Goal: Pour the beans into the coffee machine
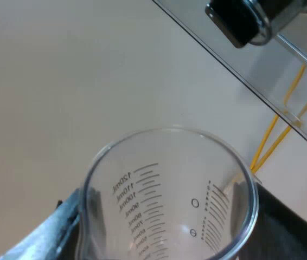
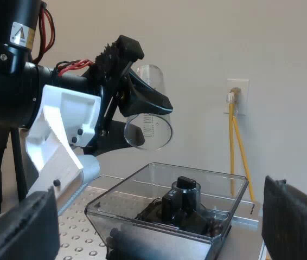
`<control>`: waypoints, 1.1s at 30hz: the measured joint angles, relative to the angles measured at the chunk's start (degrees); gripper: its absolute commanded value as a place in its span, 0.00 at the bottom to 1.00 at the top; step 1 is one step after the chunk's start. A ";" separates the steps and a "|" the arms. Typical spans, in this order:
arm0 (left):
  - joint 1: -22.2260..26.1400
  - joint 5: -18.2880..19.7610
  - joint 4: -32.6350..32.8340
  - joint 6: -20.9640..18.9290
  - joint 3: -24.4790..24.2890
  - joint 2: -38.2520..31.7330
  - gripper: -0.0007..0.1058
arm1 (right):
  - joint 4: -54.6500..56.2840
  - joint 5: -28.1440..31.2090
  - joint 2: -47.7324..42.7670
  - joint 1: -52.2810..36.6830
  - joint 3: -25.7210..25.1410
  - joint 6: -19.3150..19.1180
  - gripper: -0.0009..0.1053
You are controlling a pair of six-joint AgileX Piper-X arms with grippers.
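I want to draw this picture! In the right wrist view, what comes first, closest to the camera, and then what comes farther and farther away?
right gripper → bean hopper → wall socket

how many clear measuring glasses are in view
1: the clear measuring glass with printed scale, held by the left gripper, tilted above the transparent bean hopper. Others may be hidden.

**My two arms, as they look from here**

My left claw (image 2: 149,76) has black fingers (image 2: 122,51), one with a toothed edge. Behind the claw sits a white bracket (image 2: 61,119) dotted with dark screws (image 2: 80,131). Beyond that is the black, round arm (image 2: 4,86), with a triangular warning label (image 2: 18,34). My right claw (image 2: 153,227) is matte black.
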 measured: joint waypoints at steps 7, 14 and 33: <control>-0.14 0.00 0.00 -6.11 0.00 0.00 0.01 | 0.00 0.00 0.00 0.00 0.00 0.00 0.74; -0.14 -0.91 0.00 -13.94 0.00 -0.56 0.01 | 0.00 -0.43 0.00 0.00 0.00 0.00 0.74; 6.35 8.80 15.47 -71.44 0.00 -15.09 0.01 | 0.06 -23.31 1.20 0.00 -0.16 0.69 0.74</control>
